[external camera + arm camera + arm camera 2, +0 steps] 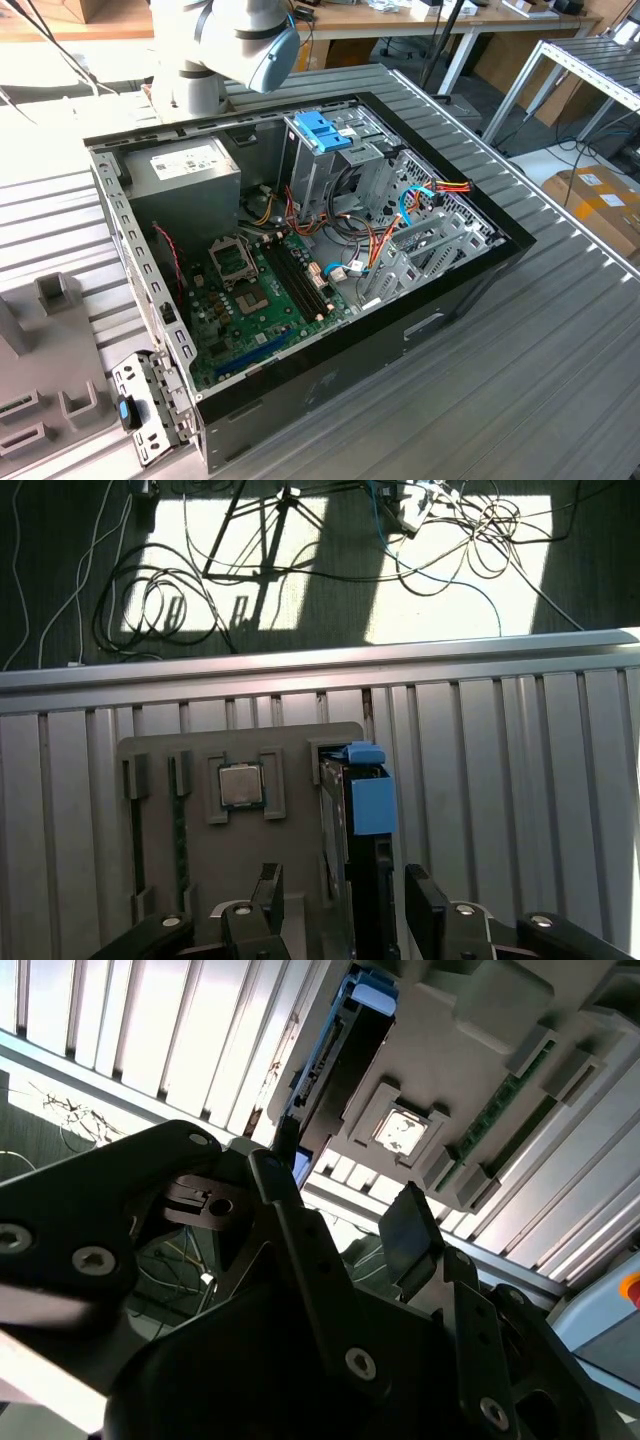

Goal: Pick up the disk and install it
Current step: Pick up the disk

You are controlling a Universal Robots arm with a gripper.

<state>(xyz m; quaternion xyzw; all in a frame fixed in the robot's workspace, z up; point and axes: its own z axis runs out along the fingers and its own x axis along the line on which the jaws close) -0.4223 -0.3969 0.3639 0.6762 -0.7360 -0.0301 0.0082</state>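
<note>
- The disk (362,810) stands on edge in a slot of the grey holder tray (225,865), with its light-blue carrier facing the first wrist view.
- The gripper (343,875) is released: the jaws are spread, with the fingers still above the disk.
- A processor chip (241,785) sits in a recess of the same tray, near the disk.
- The tray lies on the ribbed metal bench (520,780).
- In the exterior view, an open computer case (480,275) rests on the bench.
</note>
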